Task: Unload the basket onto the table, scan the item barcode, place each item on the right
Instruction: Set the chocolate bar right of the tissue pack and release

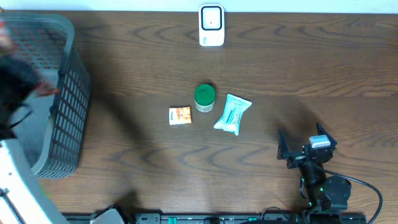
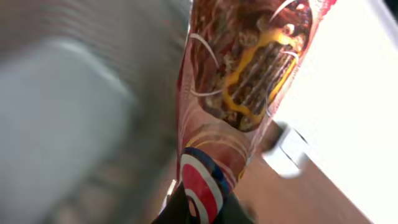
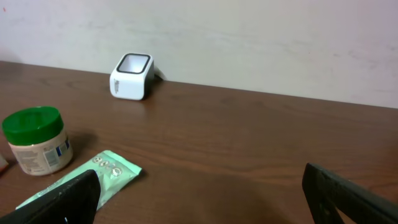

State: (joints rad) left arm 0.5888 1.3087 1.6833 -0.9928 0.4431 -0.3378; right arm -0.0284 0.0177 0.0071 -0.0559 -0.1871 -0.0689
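Note:
A red and brown snack packet [image 2: 242, 81] with a chocolate bar pictured on it fills the left wrist view. My left gripper [image 2: 202, 211] is shut on its lower end. From overhead that arm is only a dark blur [image 1: 15, 87] over the grey basket [image 1: 68, 112] at far left. The white barcode scanner [image 1: 211, 25] stands at the table's far edge, also in the right wrist view [image 3: 132, 76]. My right gripper [image 1: 303, 142] hangs still above the table at the front right, open with nothing between its fingers [image 3: 202, 199].
A green-lidded jar [image 1: 204, 98], a mint-green pouch [image 1: 232, 114] and a small orange box [image 1: 180, 116] lie in the middle of the table. The jar [image 3: 36, 140] and pouch [image 3: 81, 180] sit left of my right gripper. The basket takes up the left side.

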